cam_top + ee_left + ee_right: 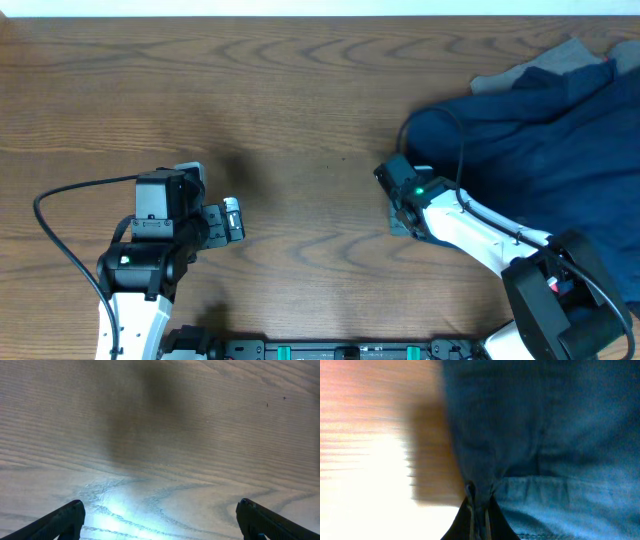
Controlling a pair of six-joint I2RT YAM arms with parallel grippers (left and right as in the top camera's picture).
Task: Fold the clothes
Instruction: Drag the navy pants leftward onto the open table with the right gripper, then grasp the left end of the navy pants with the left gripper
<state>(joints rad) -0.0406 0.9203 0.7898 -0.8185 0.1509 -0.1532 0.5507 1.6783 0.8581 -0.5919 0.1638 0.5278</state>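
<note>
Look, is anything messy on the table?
Yes. The navy clothes lie in a crumpled heap on the table's right side, with a grey piece poking out behind. The right hand pinches a fold.

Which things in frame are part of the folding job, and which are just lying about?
Job: navy garment, its edge pinched in the shut right end effector; grey garment at the pile's far edge.
Just there: wooden table; left end effector, open above it, holding nothing.
</note>
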